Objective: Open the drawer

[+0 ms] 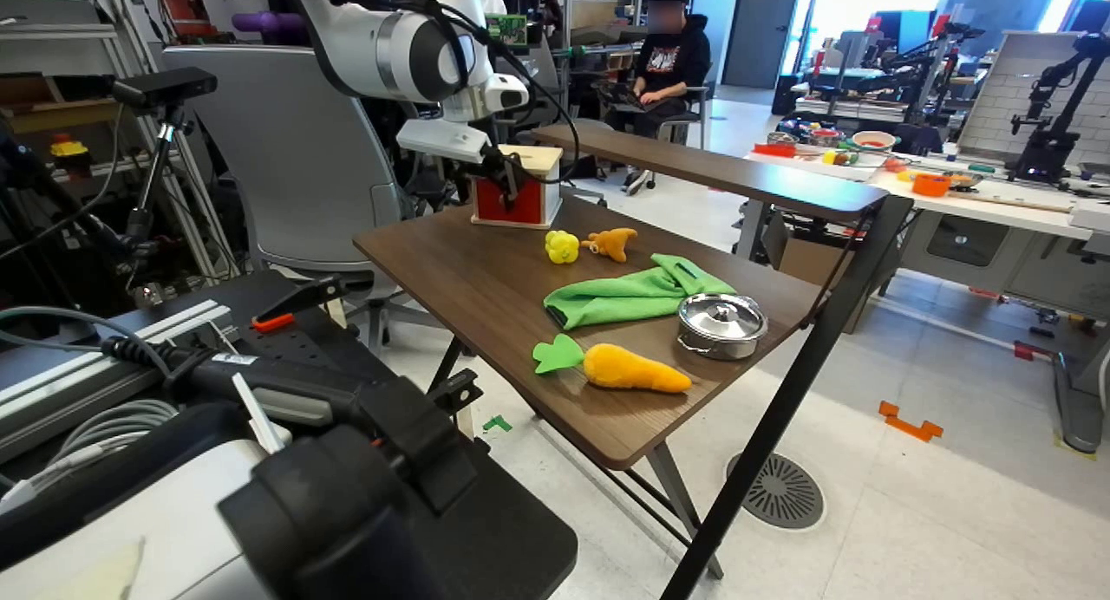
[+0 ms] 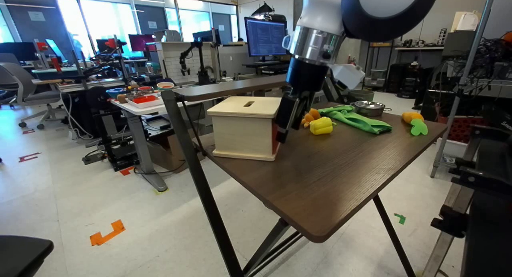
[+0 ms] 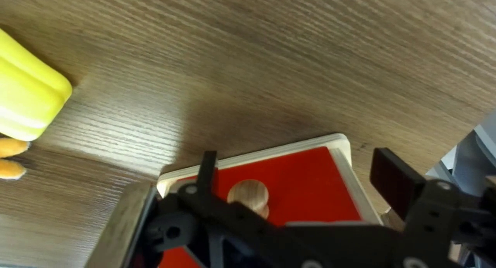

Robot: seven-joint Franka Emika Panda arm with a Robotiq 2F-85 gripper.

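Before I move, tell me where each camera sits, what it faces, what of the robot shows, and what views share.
The wrist view looks down from the wrist at table and drawer; the open gripper shows along the bottom.
In an exterior view, the camera sits beyond the carrot, facing the drawer's red front; arm and gripper show.
In an exterior view, the camera sits near the drawer, facing its wooden side; arm and gripper show.
Both exterior views share pot and cloth; all three share the pepper.
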